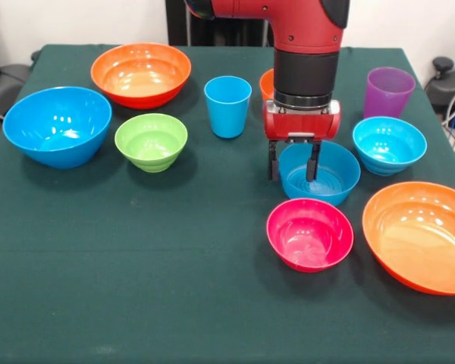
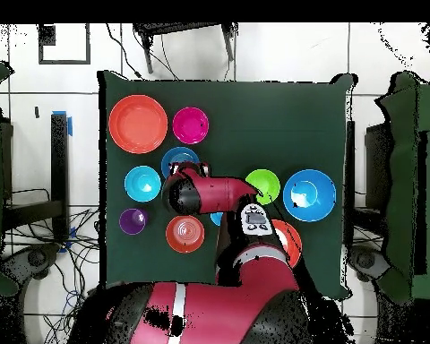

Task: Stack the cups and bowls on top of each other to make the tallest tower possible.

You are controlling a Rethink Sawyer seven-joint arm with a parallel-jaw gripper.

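A dark green cloth covers the table [image 1: 136,265], with a pale wall behind it. In the front view, the red and black arm comes down from the top edge and its gripper [image 1: 293,161] hangs at the left rim of a blue bowl [image 1: 327,176]; the two dark fingers are spread apart, one outside the rim and one inside, clenching nothing. Just in front of that bowl sits a pink bowl [image 1: 309,233], with a large orange bowl [image 1: 421,235] to its right. A cyan bowl [image 1: 390,144] and a purple cup [image 1: 388,92] stand farther back on the right. A light blue cup [image 1: 227,106] stands near the middle, beside a green bowl [image 1: 151,141], a large blue bowl [image 1: 57,125] and another orange bowl [image 1: 140,73]. Nothing is stacked.

From overhead, the arm [image 2: 214,193] covers most of the blue bowl [image 2: 174,159]. The pink bowl [image 2: 191,124] lies just beyond it, the cyan bowl [image 2: 142,183] and purple cup [image 2: 132,220] to its left. The gripper itself is hidden here.
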